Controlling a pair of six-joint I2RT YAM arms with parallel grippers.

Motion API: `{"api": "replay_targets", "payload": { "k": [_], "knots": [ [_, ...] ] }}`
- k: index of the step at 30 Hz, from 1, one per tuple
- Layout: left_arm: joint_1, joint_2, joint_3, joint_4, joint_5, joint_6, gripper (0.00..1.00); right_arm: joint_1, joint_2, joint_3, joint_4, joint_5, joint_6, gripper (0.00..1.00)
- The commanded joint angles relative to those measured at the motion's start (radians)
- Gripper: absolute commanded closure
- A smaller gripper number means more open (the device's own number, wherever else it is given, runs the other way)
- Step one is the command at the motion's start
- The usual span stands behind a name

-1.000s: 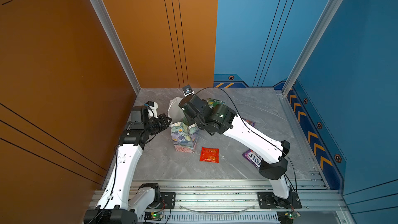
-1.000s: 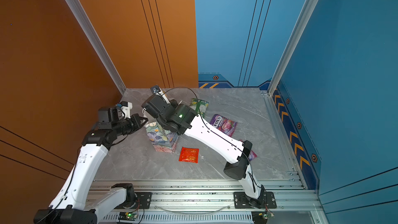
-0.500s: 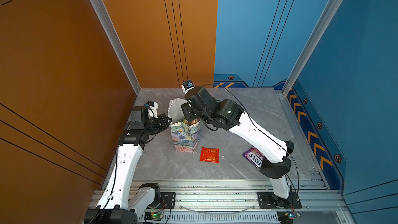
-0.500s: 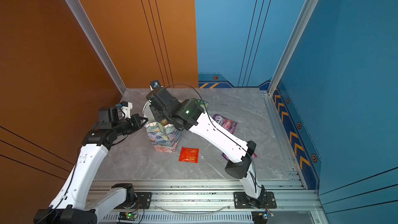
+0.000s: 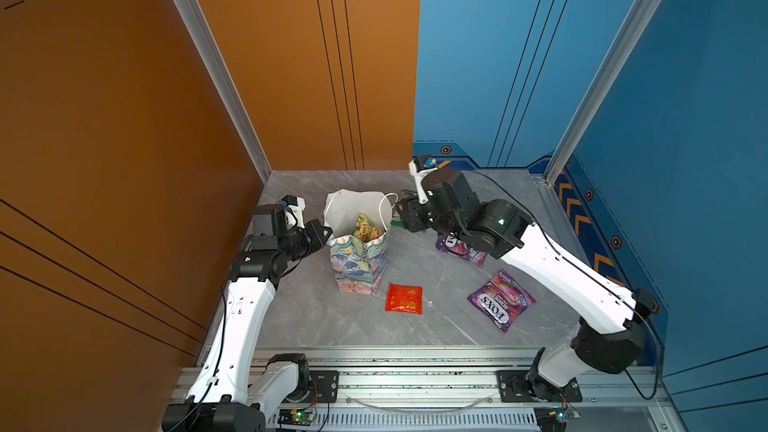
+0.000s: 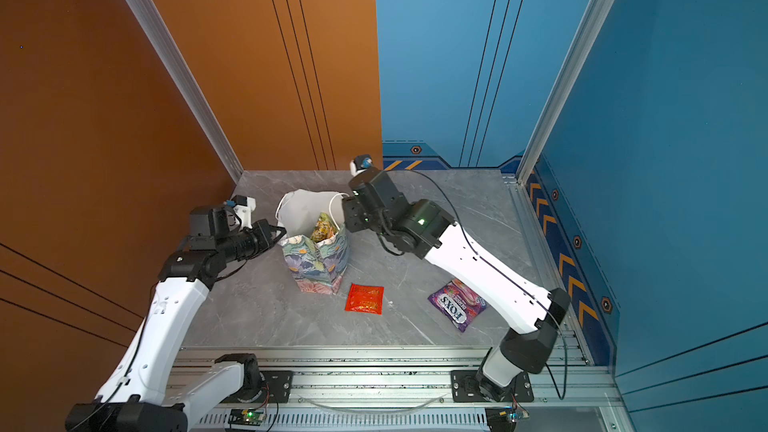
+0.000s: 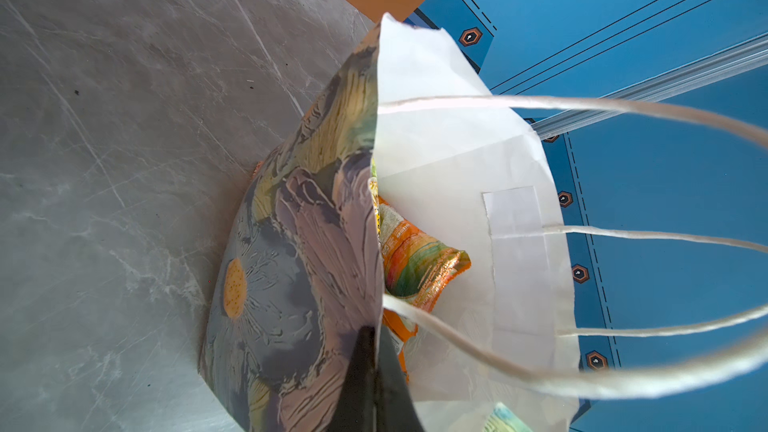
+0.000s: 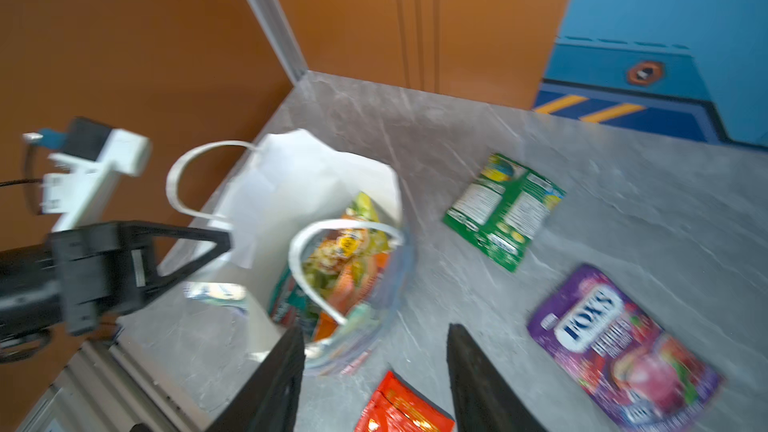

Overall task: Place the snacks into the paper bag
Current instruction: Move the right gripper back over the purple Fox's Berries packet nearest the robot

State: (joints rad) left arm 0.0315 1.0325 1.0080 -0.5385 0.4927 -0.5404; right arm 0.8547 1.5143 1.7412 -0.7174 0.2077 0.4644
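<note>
grey marble tabletop [image 5: 316, 317] holds paper bag [image 5: 359, 261] pinched by left claw [image 5: 327, 230]

On the purple packet [image 5: 500, 299] [image 6: 457, 305], lower right in both top views, I read "FOX'S" and "BERRIES" in white. In the right wrist view, a purple pouch [image 8: 623, 351] at lower right also reads "FOX'S". The print on the green packet [image 8: 505, 209] and the red packet [image 8: 399, 409] is too blurred for me to read.

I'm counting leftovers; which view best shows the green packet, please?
Right wrist view: the green packet lies flat, fully visible. The right arm mostly hides it in both top views; the left wrist view misses it.
</note>
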Motion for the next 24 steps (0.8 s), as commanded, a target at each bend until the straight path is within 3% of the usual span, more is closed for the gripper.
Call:
{"api": "replay_targets", "payload": {
  "k": [1, 5, 10, 14, 24],
  "knots": [
    [0.008, -0.001, -0.019, -0.001, 0.018, 0.007, 1.00, -0.130, -0.130, -0.227, 0.064, -0.074, 0.151, 0.43],
    [0.008, 0.000, -0.015, 0.002, 0.021, 0.006, 1.00, -0.320, -0.287, -0.522, 0.061, -0.097, 0.267, 0.39],
    [0.010, -0.004, -0.018, 0.002, 0.019, 0.006, 1.00, -0.470, -0.457, -0.807, 0.052, -0.081, 0.329, 0.13],
    [0.010, -0.003, -0.019, 0.001, 0.020, 0.002, 1.00, -0.539, -0.508, -0.898, 0.006, -0.092, 0.357, 0.08],
    [0.009, -0.012, -0.020, 0.001, 0.021, -0.003, 1.00, -0.582, -0.518, -1.023, -0.053, -0.083, 0.441, 0.02]
  ]
}}
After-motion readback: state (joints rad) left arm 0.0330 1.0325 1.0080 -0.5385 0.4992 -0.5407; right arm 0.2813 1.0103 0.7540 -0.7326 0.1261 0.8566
